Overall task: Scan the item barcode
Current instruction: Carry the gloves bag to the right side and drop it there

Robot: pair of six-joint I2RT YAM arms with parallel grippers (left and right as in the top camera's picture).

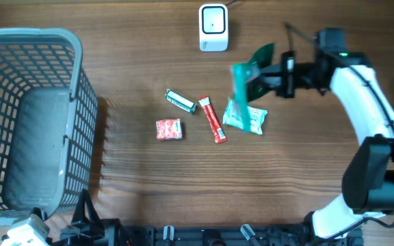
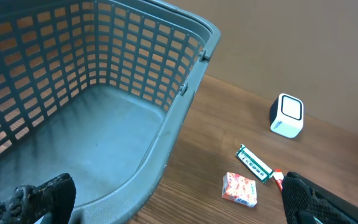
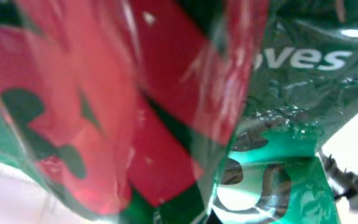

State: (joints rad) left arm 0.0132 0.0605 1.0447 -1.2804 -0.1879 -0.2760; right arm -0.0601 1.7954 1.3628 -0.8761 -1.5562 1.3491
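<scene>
White letters "oves" on the crinkled green packet (image 3: 294,87) close before the right wrist camera.

- Your right arm (image 1: 351,89): rounded white link shells, joined by black joint housings; the base end repeats the same black over white.
- A small green light (image 1: 343,55) shows on the black housing at the wrist end.
- A thin dark cable (image 1: 377,96) runs along the white shell.
- Right hand (image 1: 255,76): all black, blocky body.
- Your left arm (image 1: 24,234): you see only a white shell and black bracket parts at the frame edge.
- Left hand (image 2: 179,208): black fingers (image 2: 45,196) with a knobbly, textured surface.
</scene>
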